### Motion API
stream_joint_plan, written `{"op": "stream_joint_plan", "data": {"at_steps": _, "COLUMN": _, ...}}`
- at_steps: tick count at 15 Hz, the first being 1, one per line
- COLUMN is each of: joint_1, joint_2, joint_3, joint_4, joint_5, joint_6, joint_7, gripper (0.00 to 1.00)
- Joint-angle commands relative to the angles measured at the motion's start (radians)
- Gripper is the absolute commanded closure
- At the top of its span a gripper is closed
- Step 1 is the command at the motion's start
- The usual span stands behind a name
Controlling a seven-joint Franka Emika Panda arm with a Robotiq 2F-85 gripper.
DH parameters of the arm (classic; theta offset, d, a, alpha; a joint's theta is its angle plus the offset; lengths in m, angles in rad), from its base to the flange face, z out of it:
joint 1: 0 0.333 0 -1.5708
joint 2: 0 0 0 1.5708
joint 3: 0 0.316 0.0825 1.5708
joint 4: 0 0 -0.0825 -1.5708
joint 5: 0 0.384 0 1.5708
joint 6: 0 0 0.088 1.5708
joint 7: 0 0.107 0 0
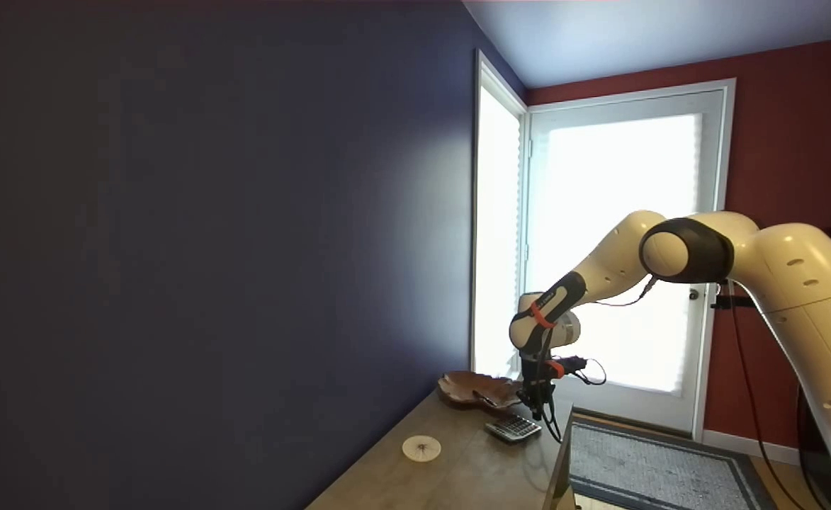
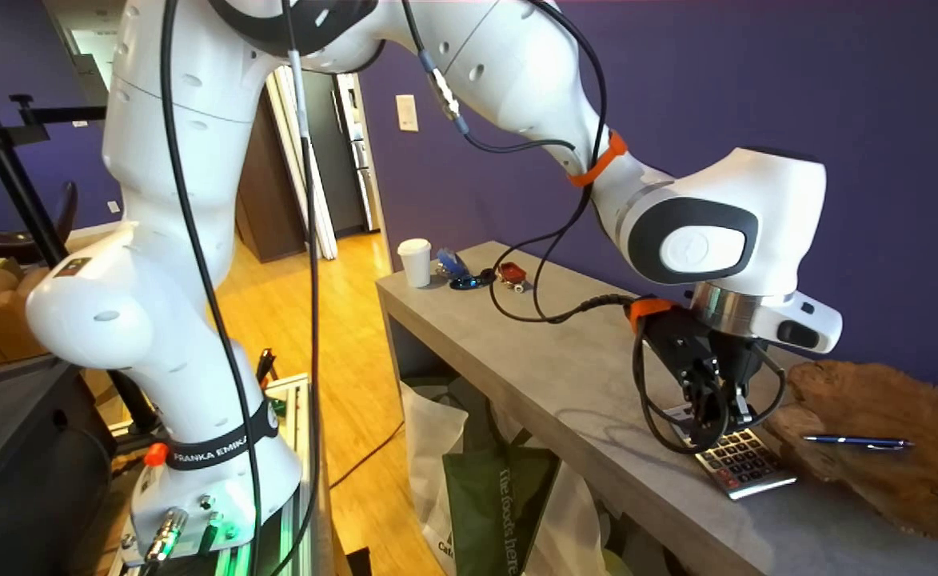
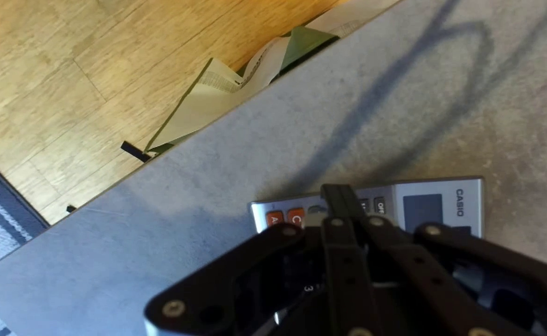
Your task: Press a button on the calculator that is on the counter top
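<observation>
The calculator (image 1: 514, 429) lies flat on the counter top (image 1: 450, 478), and both also show in an exterior view: the calculator (image 2: 739, 466), the counter top (image 2: 548, 376). In the wrist view the silver Casio calculator (image 3: 460, 200) lies under my gripper (image 3: 341, 198), with its screen to the right and orange keys to the left. My gripper is shut, its two fingertips together with nothing seen between them. The tips cover the key edge between the orange C key and the OFF key. Most keys are hidden behind the fingers. I cannot tell whether the tips touch the calculator.
A brown wooden bowl (image 2: 900, 392) with a blue pen (image 2: 859, 442) is beside the calculator. A white round disc (image 1: 421, 448) lies on the counter. A white cup (image 2: 415, 262) and small items stand at its far end. A purple wall (image 1: 280, 248) runs along it.
</observation>
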Motion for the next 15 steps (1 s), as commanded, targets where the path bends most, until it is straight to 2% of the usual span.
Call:
{"op": "stream_joint_plan", "data": {"at_steps": 1, "joint_1": -0.021, "joint_2": 0.075, "joint_3": 0.030, "joint_4": 0.096, "joint_5": 0.014, "joint_6": -0.026, "joint_7": 0.022, "gripper": 1.00}}
{"op": "stream_joint_plan", "data": {"at_steps": 15, "joint_1": -0.028, "joint_2": 0.207, "joint_3": 0.044, "joint_4": 0.220, "joint_5": 0.012, "joint_6": -0.053, "joint_7": 0.051, "gripper": 1.00}}
